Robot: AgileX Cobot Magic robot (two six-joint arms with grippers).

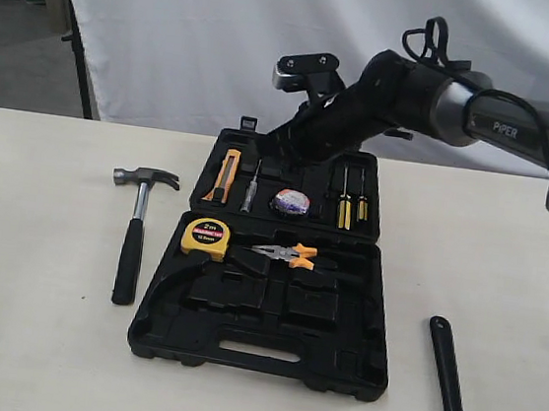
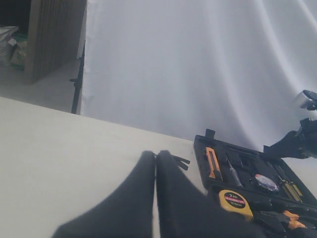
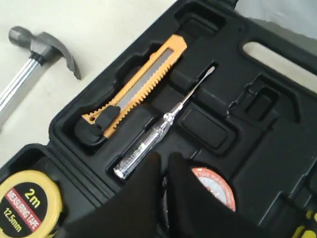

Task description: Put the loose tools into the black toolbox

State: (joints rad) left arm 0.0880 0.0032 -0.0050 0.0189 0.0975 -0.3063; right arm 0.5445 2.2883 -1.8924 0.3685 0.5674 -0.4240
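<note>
Hammer flat on the surface just left of the open black toolbox, wrench off to its right, tape roll already in the far half. Right jaws pinched together empty over that roll, left jaws clamped shut too.

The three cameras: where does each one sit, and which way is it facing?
Exterior view: raised off the arms, looking down across the table at the toolbox, toward a curtain; the right arm shows.
Left wrist view: on that wrist, beside the toolbox, facing the curtain; the left gripper shows.
Right wrist view: on that wrist, close above the toolbox's far half; the right gripper shows.
Shared: both wrist views show the knife and tape measure.
</note>
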